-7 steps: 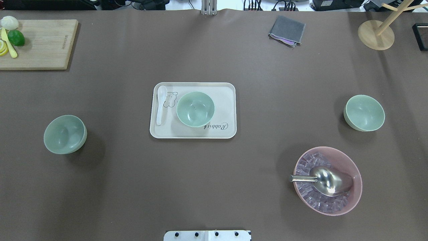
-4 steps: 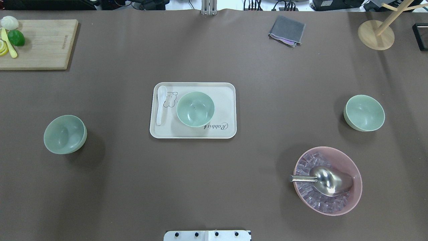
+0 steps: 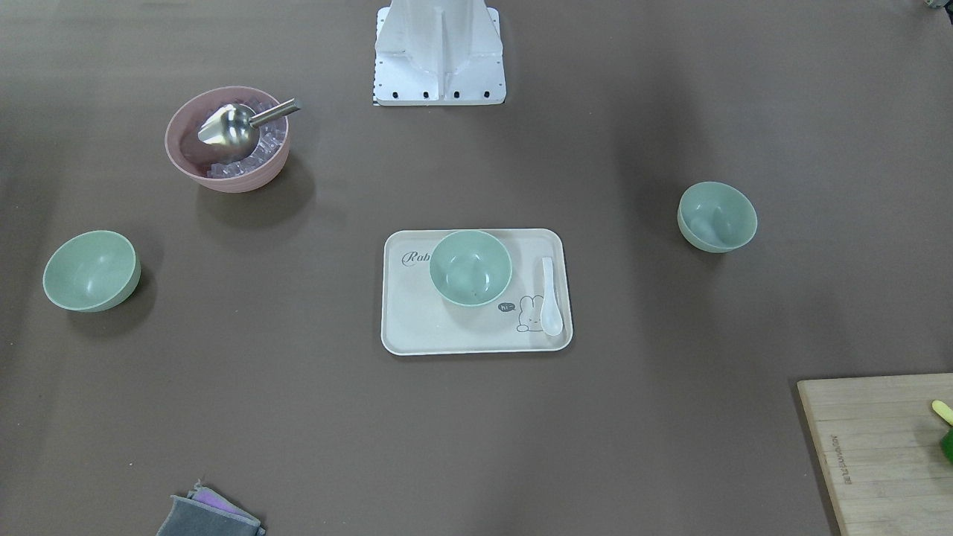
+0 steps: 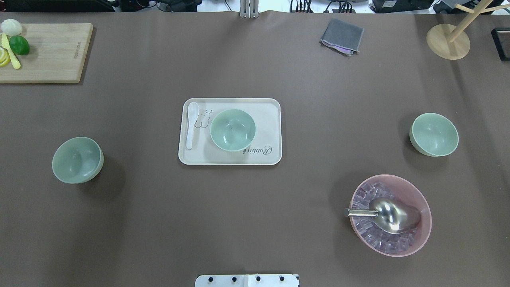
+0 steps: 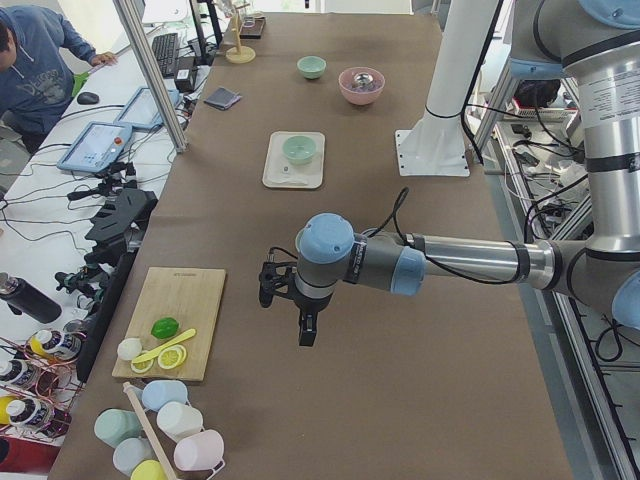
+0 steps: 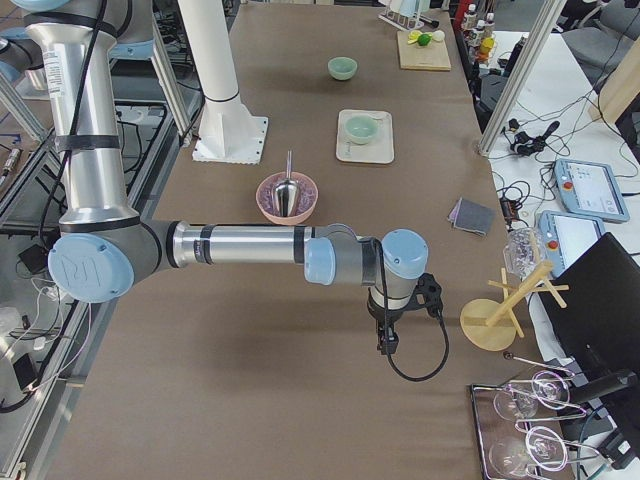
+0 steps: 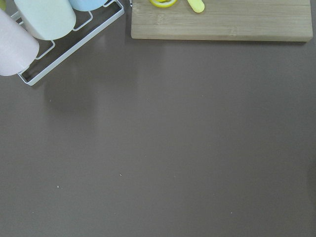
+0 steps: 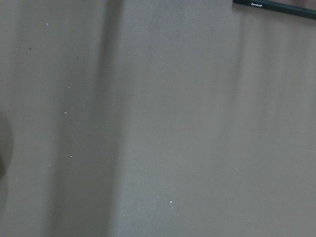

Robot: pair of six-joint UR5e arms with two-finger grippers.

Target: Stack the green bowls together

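- While no bowl is yet nested in another, the middle green bowl (image 4: 232, 130) stands mouth up on the cream tray (image 4: 265, 115), near the tray's centre.
- On the tray's left part lies a white spoon (image 4: 192, 124), just beside that bowl and not touching it.
- Well apart from the tray, out on its left and a little nearer the robot, the left green bowl (image 4: 77, 160) stands upright on the brown surface (image 4: 255, 223).
- Well apart from the tray on its right, about level with it, stands the right green bowl (image 4: 434, 134), also mouth up.
- A pink bowl (image 4: 416, 191) of clear cubes, with a metal scoop (image 4: 392, 215) lying in it, stands to the tray's right and nearer the robot than the tray.
- The left gripper (image 5: 305, 335) hangs over the surface far out on the tray's left, near a wooden cutting board (image 5: 190, 300). Only a side view shows it, so it cannot be told whether its fingers are wide or narrow.
- The right gripper (image 6: 385, 345) hangs over the surface far out on the tray's right, beyond the pink bowl. Whether its fingers are spread or closed cannot be told either.
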